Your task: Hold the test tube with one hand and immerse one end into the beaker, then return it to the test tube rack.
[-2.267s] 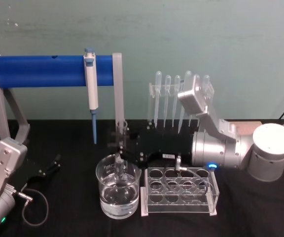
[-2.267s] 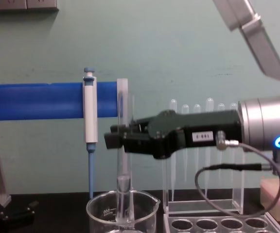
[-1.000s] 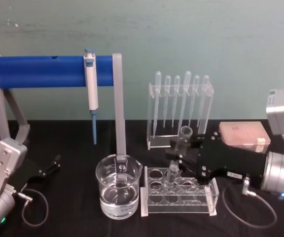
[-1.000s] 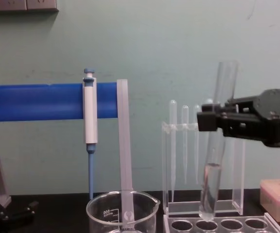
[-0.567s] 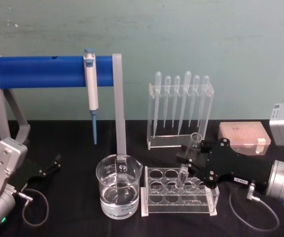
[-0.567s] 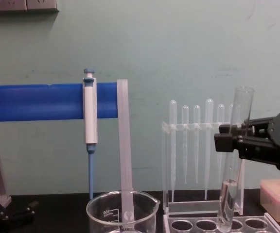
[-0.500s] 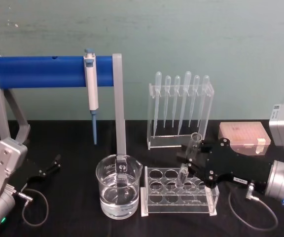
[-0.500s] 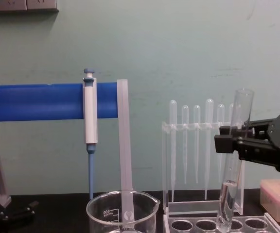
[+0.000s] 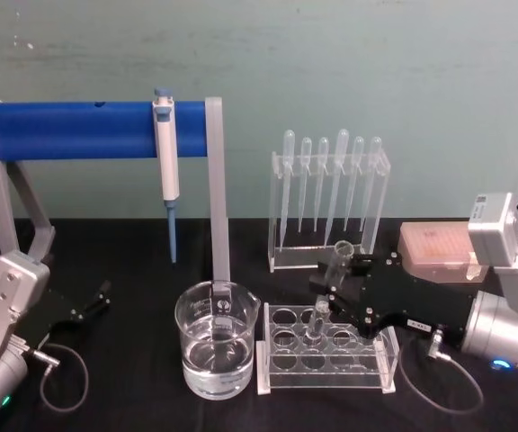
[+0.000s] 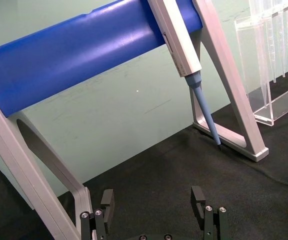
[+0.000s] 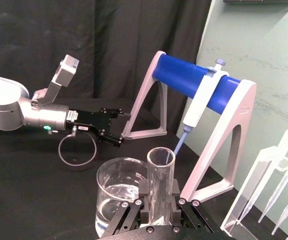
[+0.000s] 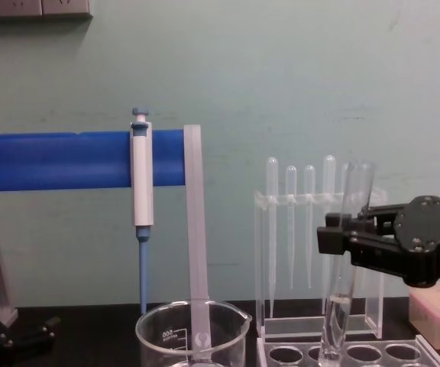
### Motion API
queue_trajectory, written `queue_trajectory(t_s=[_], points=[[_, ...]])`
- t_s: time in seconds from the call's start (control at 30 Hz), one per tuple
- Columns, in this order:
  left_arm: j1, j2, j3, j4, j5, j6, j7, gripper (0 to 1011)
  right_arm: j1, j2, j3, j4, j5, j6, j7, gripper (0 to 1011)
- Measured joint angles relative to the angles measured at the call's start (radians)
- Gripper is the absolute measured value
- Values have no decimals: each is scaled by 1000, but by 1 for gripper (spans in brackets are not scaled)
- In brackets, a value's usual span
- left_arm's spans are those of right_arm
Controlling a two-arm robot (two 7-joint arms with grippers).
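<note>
The right tool [image 9: 335, 290] grips the tube [image 9: 325, 297] upright over the rack [image 9: 326, 360], its lower end at a middle-row hole. The beaker [image 9: 216, 338], holding water, stands just left of the rack on the black table [image 9: 133, 396]. The left tool [image 9: 93, 301] rests open, far left

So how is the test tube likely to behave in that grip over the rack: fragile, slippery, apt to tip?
The test tube looks like thin clear glass, so probably stiff but fragile under a hard squeeze. The right claw is shut on its smooth upper wall, so it could slip. It is tall, slim and slightly tilted, its round end at the rack, so it would probably tip unsupported.
</note>
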Motion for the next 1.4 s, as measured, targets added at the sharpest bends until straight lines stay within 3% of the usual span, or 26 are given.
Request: queue_trajectory(t_s=[0.6, 1.4], points=[[0, 0, 0, 0, 0, 0, 0, 1000, -3, -43, -2, 69, -15, -28, 15, 225], [0, 0, 0, 0, 0, 0, 0, 1000, -39, -64, 0, 97, -32, -36, 2, 225]])
